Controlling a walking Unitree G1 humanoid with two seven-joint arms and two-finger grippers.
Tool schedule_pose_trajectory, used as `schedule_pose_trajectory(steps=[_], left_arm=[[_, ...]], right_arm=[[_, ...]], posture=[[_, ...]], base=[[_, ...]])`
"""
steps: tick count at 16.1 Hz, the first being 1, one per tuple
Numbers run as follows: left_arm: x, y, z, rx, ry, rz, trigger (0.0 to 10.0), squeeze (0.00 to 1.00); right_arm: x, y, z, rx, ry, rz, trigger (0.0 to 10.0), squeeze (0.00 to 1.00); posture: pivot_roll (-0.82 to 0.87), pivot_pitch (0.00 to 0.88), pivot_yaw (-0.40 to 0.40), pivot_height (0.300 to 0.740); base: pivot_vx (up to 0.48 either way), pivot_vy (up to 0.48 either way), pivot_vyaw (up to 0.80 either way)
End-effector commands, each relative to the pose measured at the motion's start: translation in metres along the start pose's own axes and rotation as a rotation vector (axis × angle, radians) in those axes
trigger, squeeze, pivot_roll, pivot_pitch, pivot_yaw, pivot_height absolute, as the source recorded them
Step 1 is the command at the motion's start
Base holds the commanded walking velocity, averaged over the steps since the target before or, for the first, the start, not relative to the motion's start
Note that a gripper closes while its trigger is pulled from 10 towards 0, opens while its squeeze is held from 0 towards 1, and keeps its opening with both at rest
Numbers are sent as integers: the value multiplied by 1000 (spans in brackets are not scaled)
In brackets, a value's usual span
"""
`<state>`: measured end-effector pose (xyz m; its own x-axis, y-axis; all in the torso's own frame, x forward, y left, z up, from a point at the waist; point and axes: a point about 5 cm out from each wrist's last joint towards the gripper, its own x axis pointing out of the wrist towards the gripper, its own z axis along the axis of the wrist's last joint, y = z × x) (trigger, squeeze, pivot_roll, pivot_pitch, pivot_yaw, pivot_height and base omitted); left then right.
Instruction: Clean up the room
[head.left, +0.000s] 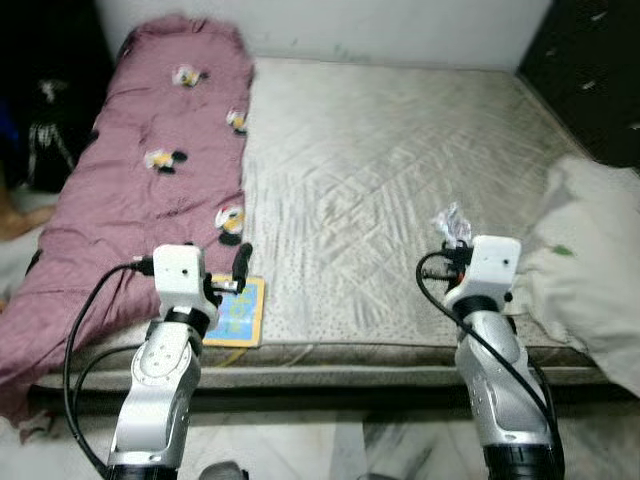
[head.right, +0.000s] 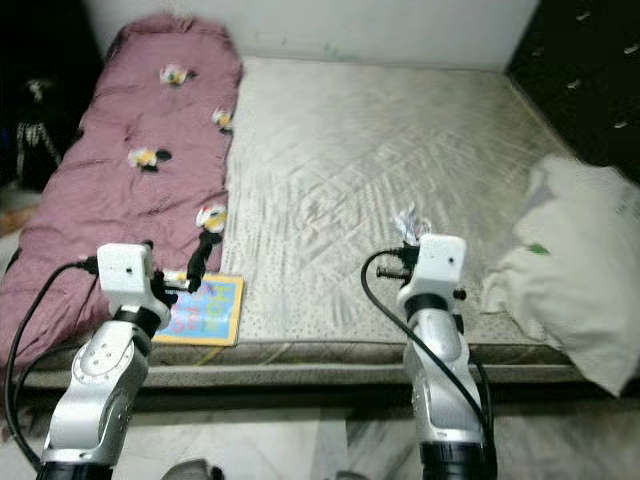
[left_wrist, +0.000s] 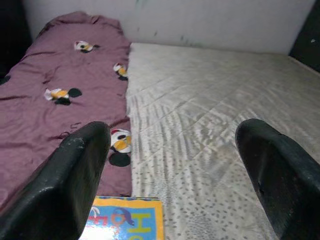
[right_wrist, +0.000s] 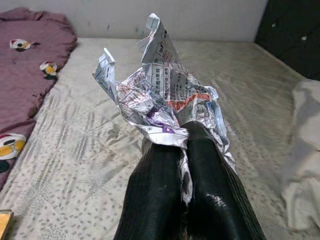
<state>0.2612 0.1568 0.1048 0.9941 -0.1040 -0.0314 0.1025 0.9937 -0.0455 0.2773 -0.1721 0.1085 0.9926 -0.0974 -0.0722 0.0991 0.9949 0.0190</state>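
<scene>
Clearing litter off the bed (head.left: 400, 170) was the step in hand — the right gripper (right_wrist: 187, 150) had its fingers pinched tight on a crumpled paper wrapper (right_wrist: 165, 95), lifted above the mattress. The left gripper (left_wrist: 175, 165) hovered spread wide, empty, over a colourful book (head.left: 238, 312) at the bed's edge — next, I'd say, find a bin.

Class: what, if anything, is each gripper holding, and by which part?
The right gripper pinches the crumpled paper by its lower edge. The left gripper is open, holding nothing.
</scene>
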Motion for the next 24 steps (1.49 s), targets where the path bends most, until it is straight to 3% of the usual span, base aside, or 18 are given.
schedule_pose_trajectory(steps=[1,7,11,24], left_arm=[[-1,-1,3,3,-8,-6,10000,0],[2,2,3,24,-1,42,10000,0],[-1,1,-1,-8,19,27,10000,0],[0,-2,-1,-20,20,20,10000,0]], right_arm=[[1,-1,2,-6,-2,-9,10000,0],[4,0,4,-13,-11,-9,10000,0],[2,-1,0,-19,-3,-14,10000,0],[1,2,-2,-23,8,1,10000,0]], posture=[[-17,33,-71,740],[-15,41,-72,740],[-14,47,-71,740],[-19,40,-74,740]], base=[[289,0,0],[143,0,0],[0,0,0],[0,466,0]])
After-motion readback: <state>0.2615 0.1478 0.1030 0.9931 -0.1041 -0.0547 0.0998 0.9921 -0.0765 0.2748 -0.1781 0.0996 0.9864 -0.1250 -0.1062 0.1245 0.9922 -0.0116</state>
